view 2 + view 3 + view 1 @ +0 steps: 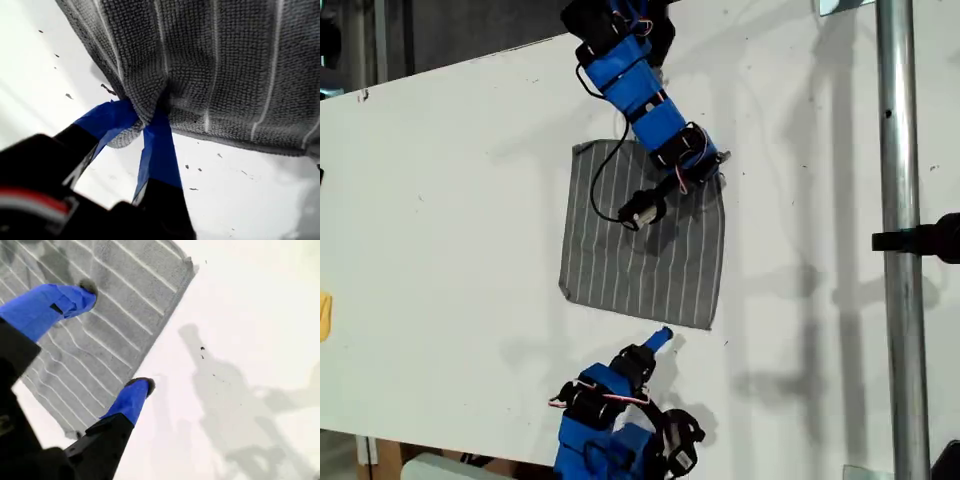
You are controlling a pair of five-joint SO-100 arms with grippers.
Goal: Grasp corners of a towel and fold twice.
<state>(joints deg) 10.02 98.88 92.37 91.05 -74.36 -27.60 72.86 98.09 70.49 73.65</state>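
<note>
The grey towel point(640, 265) with thin white stripes lies flat on the white table point(440, 220). My first gripper point(713, 163) comes in from the exterior view's top and sits at the towel's upper right corner. In the first wrist view its blue fingers point(159, 145) are shut on a bunched bit of the towel's hemmed edge point(145, 117). My second gripper point(663, 337) stands just below the towel's lower edge in the exterior view. It is open point(117, 337), one fingertip point(85, 290) above the cloth, the other point(142, 387) above bare table beside the hem. A free corner point(189, 262) lies beyond it.
A metal pole point(898, 150) with a black clamp point(925, 240) stands at the exterior view's right. A yellow object point(324, 315) shows at that view's left edge. The table's far edge point(450, 62) runs along the exterior view's upper left.
</note>
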